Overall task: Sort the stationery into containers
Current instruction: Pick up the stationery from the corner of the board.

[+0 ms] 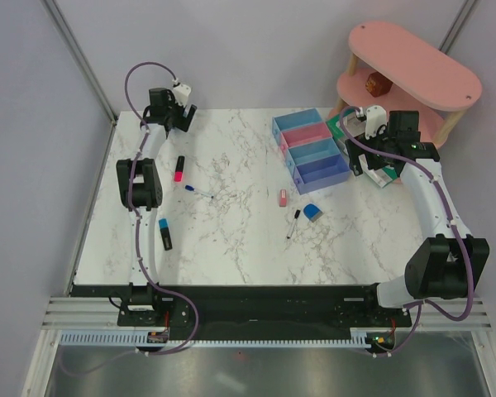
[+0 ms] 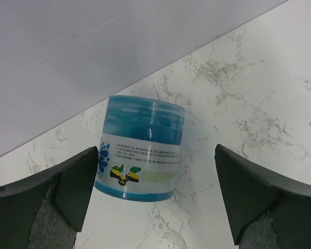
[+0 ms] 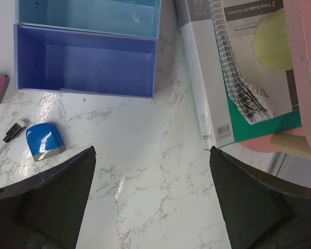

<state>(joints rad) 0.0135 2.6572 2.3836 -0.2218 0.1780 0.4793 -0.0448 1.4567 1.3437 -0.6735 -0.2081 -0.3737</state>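
My left gripper [image 1: 180, 121] is open at the table's far left corner. In the left wrist view [image 2: 156, 151] a round blue-white jar [image 2: 140, 148] lies between its fingers, close to the left finger [image 2: 75, 184]. My right gripper [image 1: 360, 160] is open and empty over bare table [image 3: 153, 150], right of the violet-blue bin [image 3: 85, 62]. The four joined bins [image 1: 311, 147] stand at the back right. On the table lie a pink highlighter [image 1: 179, 169], a blue highlighter [image 1: 164, 233], a blue pen [image 1: 200, 192], a black pen [image 1: 293, 223], a pink eraser [image 1: 283, 197] and a blue cube [image 1: 312, 212].
A green-rimmed flat tray [image 3: 259, 127] with papers lies right of the bins, under my right wrist. A pink two-level shelf [image 1: 413, 62] with a small brown block [image 1: 375, 83] stands at the back right corner. Grey walls close the back and left.
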